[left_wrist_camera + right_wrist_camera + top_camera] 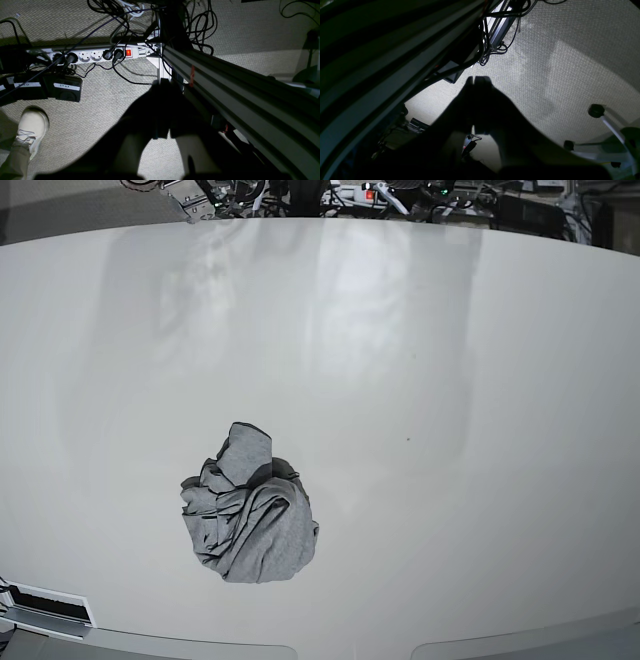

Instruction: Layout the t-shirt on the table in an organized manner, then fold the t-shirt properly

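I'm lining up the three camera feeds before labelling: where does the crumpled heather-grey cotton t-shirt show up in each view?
Base: the crumpled heather-grey cotton t-shirt lies bunched left of centre, toward the near edge of the glossy white table.
Left wrist: not in it; the view looks down at carpet, cables and a power strip.
Right wrist: not in it; carpet, cables and a metal rail.
Shared landmark: the grey woven carpet in both wrist views; none links them to base.

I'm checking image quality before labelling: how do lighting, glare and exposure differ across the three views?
Base view: bright and even, with soft glare streaks on the glossy white table; the crumpled heather-grey t-shirt is sharp. Left wrist view: dim, the left gripper a black silhouette over carpet. Right wrist view: darker still, the right gripper backlit.
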